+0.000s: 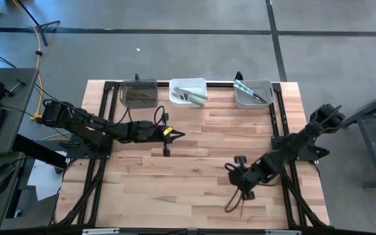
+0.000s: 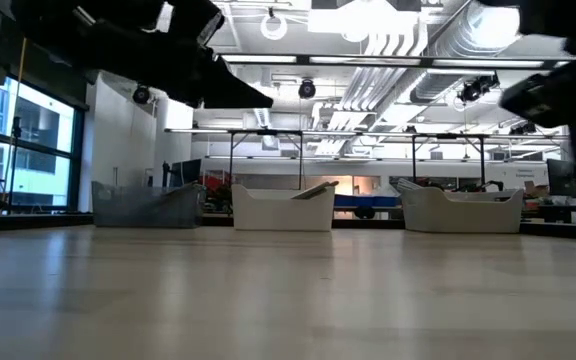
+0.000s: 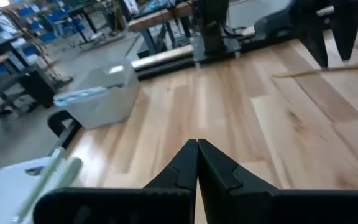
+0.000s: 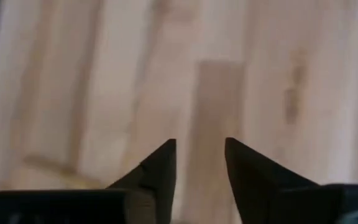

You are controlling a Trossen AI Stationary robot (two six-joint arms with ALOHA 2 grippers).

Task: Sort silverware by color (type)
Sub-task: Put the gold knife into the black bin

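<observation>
A brown-handled piece of silverware [image 1: 232, 203] lies flat on the table near the front edge; it also shows in the left wrist view [image 3: 319, 70]. My right gripper [image 1: 241, 192] is open just above the table beside it, its fingers [image 4: 160, 165] apart over bare wood. My left gripper [image 1: 180, 135] is shut and empty above the table's middle [image 3: 197, 146]. Pale green silverware [image 1: 191, 94] lies in the white bin [image 1: 189, 83]. Light blue silverware [image 1: 250, 91] lies in the grey bin [image 1: 261, 101].
Three bins stand in a row at the far edge: a dark bin [image 1: 139, 93] on the left, the white bin in the middle, the grey bin on the right. A black frame [image 1: 276, 130] runs along the table's sides. Bare wood lies between the arms.
</observation>
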